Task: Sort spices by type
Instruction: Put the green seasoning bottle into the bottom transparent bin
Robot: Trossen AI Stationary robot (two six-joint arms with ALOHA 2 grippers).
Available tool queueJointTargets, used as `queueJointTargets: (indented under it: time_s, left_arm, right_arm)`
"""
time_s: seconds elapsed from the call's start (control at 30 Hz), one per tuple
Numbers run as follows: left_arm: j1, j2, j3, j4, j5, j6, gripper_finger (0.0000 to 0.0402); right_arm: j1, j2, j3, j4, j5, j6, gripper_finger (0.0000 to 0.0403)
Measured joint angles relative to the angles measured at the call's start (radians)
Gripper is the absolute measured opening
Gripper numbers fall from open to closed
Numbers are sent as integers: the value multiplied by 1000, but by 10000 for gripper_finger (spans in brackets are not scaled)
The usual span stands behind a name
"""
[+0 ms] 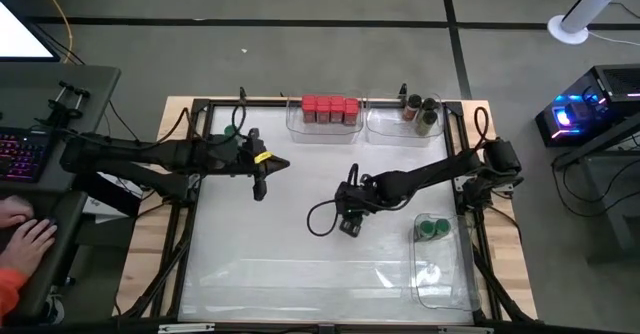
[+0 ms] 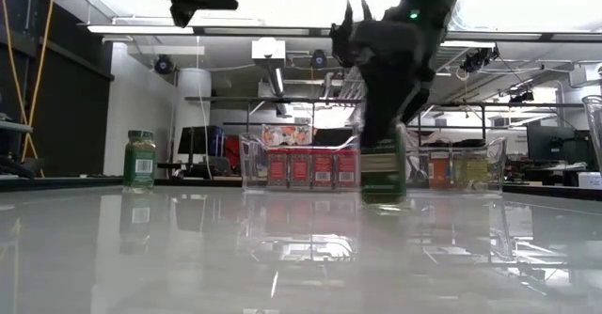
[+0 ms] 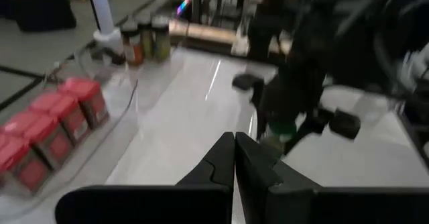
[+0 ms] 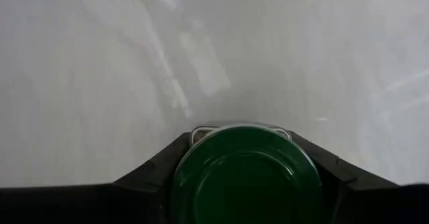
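Right gripper (image 1: 349, 224): mid-counter, down over a green-capped jar (image 4: 245, 177); its fingers (image 4: 151, 177) sit on either side of the cap, gripping it.
Held jar: upright on the counter (image 1: 270, 264), seen in the low view under the dark arm, in front of the far bins.
Left gripper (image 1: 259, 187): raised above the counter's left-centre part, fingers (image 3: 218, 163) pressed together, holding nothing.
Red jars (image 1: 329, 110): a row standing in the far clear bin (image 1: 294, 126), left of centre.
Dark-capped jars (image 1: 420, 112): standing in the far right bin (image 1: 385, 129), beside the red ones' bin.
Green jars (image 1: 433, 229): two in the long clear bin (image 1: 440, 289) at the counter's right edge, at its far end.
Lone jar (image 2: 140, 159): green cap, upright near the far left corner of the counter, well apart from the bins.
Person: a hand (image 1: 28, 236) at the desk left of the counter, near a lit keyboard (image 1: 22, 154).
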Motion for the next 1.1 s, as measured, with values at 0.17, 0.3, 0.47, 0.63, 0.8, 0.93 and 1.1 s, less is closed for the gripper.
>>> queueJointTargets:
  time_s: [0.17, 0.3, 0.47, 0.63, 0.8, 0.93, 1.1]
  left_arm:
    - [0, 0, 0, 97, -24, 0, 0]
    - [11, 3, 0, 148, -63, 1, 0]
    - [59, 27, 1, 209, -64, -8, 0]
    - [113, 84, 2, 287, -17, -35, 0]
    - [141, 128, 2, 325, 66, -59, 0]
    - [151, 132, 1, 326, 81, -55, 0]
    - [166, 130, 1, 327, 83, 5, 0]
  right_arm:
    - [-13, -152, 0, -165, 2, -54, 193]
    - [1, -340, 0, -341, 62, 16, 193]
    - [124, -568, 0, -521, 64, 277, 193]
    - [366, -645, 0, -704, 57, 641, 193]
    - [582, -623, -1, -800, 21, 946, 193]
    - [705, -617, -1, -812, -58, 1126, 193]
    - [817, -577, -12, -907, -134, 1260, 193]
